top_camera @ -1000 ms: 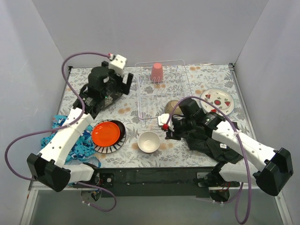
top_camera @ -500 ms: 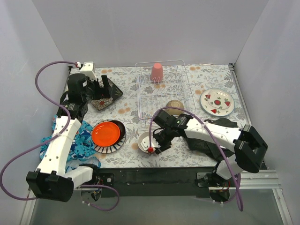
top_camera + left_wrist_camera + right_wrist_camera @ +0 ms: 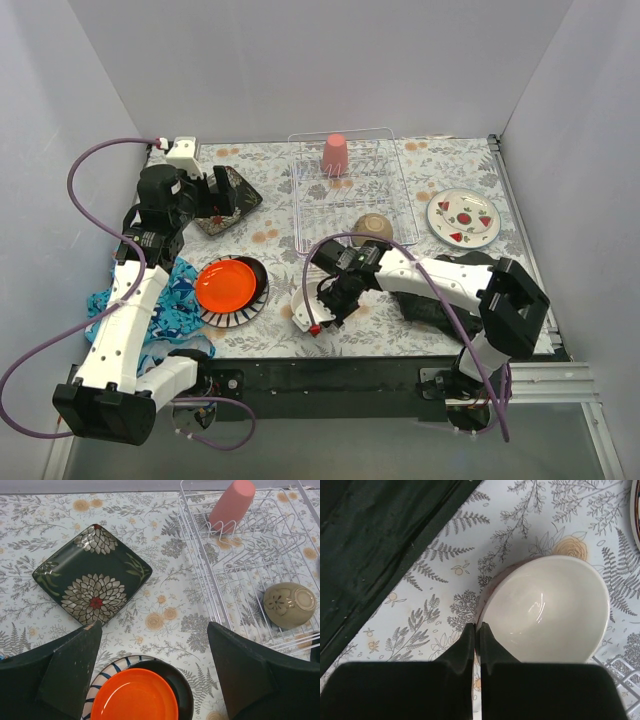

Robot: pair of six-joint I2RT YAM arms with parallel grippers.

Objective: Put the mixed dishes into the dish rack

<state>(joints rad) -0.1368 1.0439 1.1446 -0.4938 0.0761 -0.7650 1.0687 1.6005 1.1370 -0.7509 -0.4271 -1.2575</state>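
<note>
My right gripper (image 3: 476,626) is shut on the near rim of the red bowl (image 3: 547,610), one finger inside its white hollow and one outside; the bowl (image 3: 299,298) sits in front of the dish rack (image 3: 345,205). A pink cup (image 3: 334,154) stands upside down at the back of the rack, and a tan bowl (image 3: 373,227) lies at its front right. My left gripper (image 3: 153,630) hangs open and empty over the table, with a black square flowered plate (image 3: 92,582) beyond it. Nearer lies the orange plate (image 3: 134,695), stacked on a black plate (image 3: 182,682) and a striped plate (image 3: 107,672).
A white plate with red marks (image 3: 462,216) lies at the right of the rack. A black cloth (image 3: 440,295) is under my right arm. A blue patterned cloth (image 3: 165,305) is bunched at the left edge, under my left arm. Grey walls enclose three sides.
My right gripper has reached from the black cloth to the bowl and closed on its rim. My left arm has swung left, uncovering the black square plate.
</note>
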